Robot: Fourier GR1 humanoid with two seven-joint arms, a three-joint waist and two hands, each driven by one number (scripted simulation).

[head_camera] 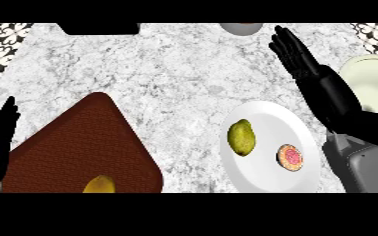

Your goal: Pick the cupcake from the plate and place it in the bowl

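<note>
Cupcake lies on the white plate at lower right, beside a pear. Right hand, fingers straight, upper right; left hand at left edge, fingers straight.

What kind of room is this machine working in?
Most likely a kitchen: a marble-look counter holds a white plate with a cupcake and a yellow-green fruit, beside a brown mat.

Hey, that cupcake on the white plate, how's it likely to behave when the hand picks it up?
The cupcake looks small next to the right hand, so it is probably light. It seems to lie on its side near the plate rim, so a nudge might roll it. Its pink top looks soft and may squash or smear if pinched there.
</note>
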